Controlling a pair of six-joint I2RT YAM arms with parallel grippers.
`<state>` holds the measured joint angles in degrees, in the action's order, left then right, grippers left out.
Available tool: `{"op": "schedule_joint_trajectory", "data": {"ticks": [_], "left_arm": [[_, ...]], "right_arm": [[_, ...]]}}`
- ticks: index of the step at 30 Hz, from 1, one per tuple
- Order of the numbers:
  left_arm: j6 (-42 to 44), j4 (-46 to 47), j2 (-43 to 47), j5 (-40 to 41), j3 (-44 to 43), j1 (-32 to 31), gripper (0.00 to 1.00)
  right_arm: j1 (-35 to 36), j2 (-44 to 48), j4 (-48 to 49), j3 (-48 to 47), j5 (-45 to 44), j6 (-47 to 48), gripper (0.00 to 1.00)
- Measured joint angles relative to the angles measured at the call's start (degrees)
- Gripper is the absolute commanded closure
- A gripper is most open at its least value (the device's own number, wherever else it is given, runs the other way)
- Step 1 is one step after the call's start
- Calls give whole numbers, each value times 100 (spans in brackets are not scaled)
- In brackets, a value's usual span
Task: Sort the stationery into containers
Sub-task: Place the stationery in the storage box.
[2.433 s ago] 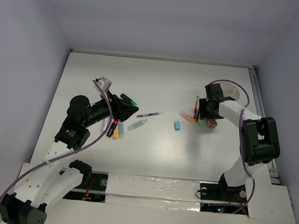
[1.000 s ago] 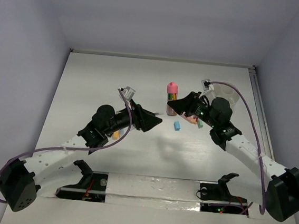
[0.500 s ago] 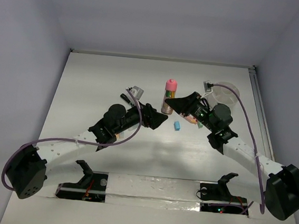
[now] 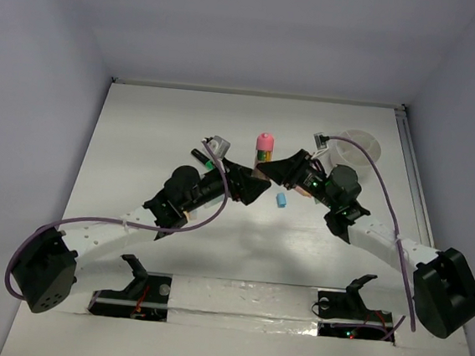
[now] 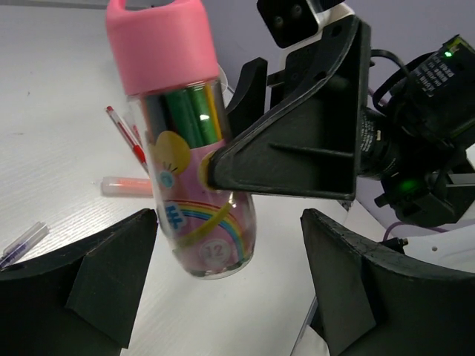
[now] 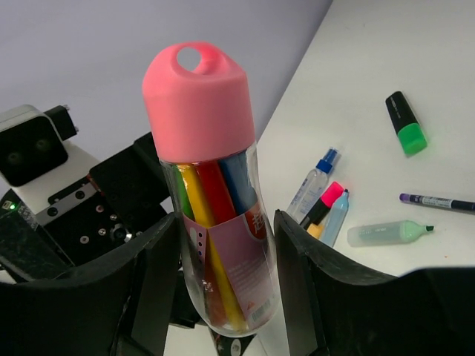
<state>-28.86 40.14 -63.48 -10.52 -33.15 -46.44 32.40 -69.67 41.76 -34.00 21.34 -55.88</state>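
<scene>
My right gripper (image 4: pixel 276 172) is shut on a clear bottle with a pink cap (image 4: pixel 264 145), held upright above the table's middle. In the right wrist view the bottle (image 6: pixel 215 222) holds several coloured markers and sits between both fingers (image 6: pixel 152 289). My left gripper (image 4: pixel 252 188) is open, just left of and below the bottle. In the left wrist view its jaws stand wide on either side of the bottle's base (image 5: pixel 211 245) without touching it. A blue eraser (image 4: pixel 281 201) lies below the grippers. The white cup (image 4: pixel 354 147) stands at the back right.
Loose markers lie on the table left of the grippers: a green highlighter (image 6: pixel 405 122), a blue-capped one (image 6: pixel 315 182), a pink one (image 6: pixel 326 202), a pale-green one (image 6: pixel 390 232) and a thin pen (image 6: pixel 438 202). A red pen (image 5: pixel 122 130) and an orange marker (image 5: pixel 126 185) lie behind the bottle.
Both arms have swung from their marker piles to the middle. The right gripper has brought the bottle up and far to the left. The left gripper has moved in close under it.
</scene>
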Motion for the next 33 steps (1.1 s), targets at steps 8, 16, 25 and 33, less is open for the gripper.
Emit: {"op": "schedule_joint_trajectory", "data": {"ticks": [8, 16, 25, 33], "left_arm": [[7, 179, -264, -66, -74, 0, 33], [-90, 184, -461, -210, -92, -31, 85], [24, -105, -448, -186, -151, -46, 100], [219, -710, -83, -168, -50, -46, 100]], "right_arm": [[35, -107, 247, 17, 35, -76, 70], [59, -116, 621, 116, 107, -120, 69], [68, 197, 153, 111, 24, 284, 10], [68, 1091, -2011, -691, -308, 1814, 0]]}}
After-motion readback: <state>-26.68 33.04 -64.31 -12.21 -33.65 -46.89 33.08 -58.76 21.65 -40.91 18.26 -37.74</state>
